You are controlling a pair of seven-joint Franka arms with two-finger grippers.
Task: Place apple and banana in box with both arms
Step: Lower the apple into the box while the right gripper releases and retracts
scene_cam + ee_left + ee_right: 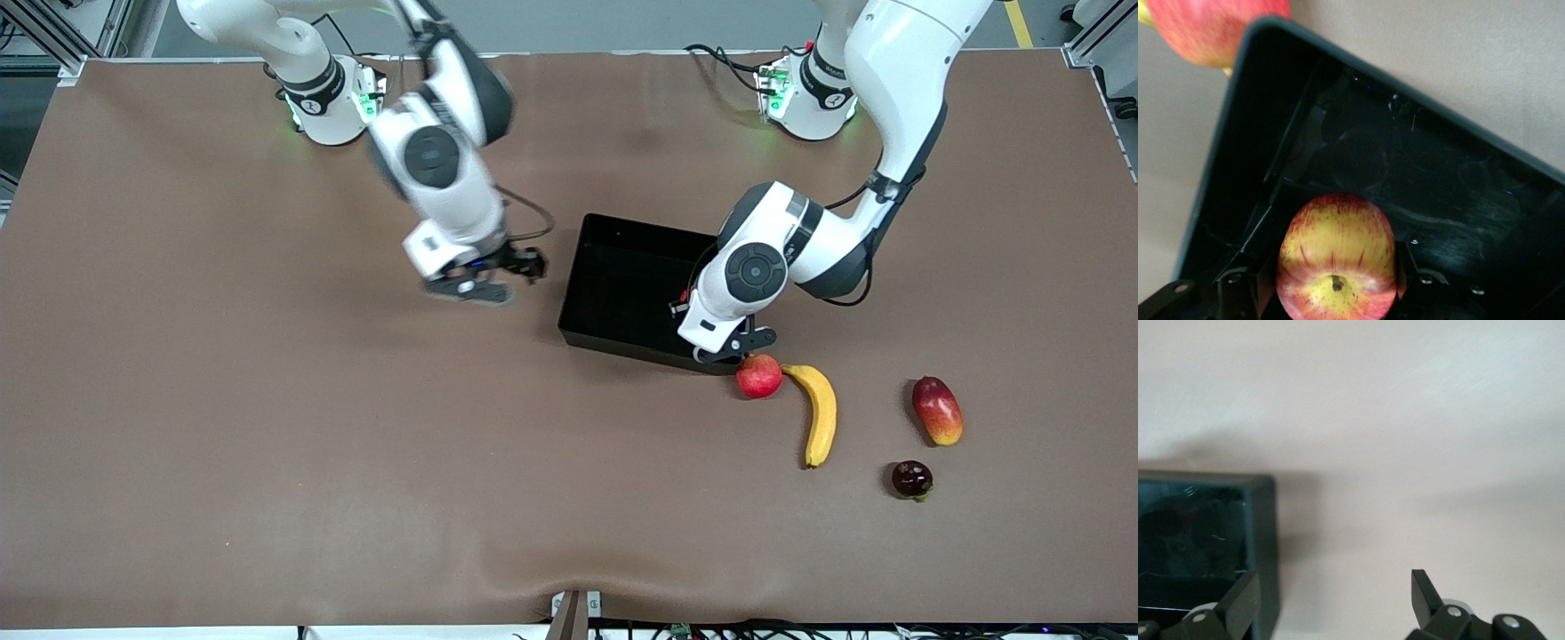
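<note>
The apple (1336,250), red with yellow streaks, is held stem-up in my left gripper (1336,283), whose fingers (1265,290) press its sides. It hangs over the inside of the black box (1438,180), at the corner nearest the camera toward the left arm's end. In the front view the left gripper (733,345) hides the apple. The banana (822,413) lies on the table just outside that corner of the box (622,284). My right gripper (498,284) hangs open and empty over the table beside the box's right-arm end; its wrist view shows the right gripper (1331,600) next to a box corner (1261,520).
A round red fruit (758,375) rests against the box's near corner, touching the banana's tip, just below my left hand. A red-yellow mango (937,411) and a small dark fruit (911,480) lie farther toward the left arm's end.
</note>
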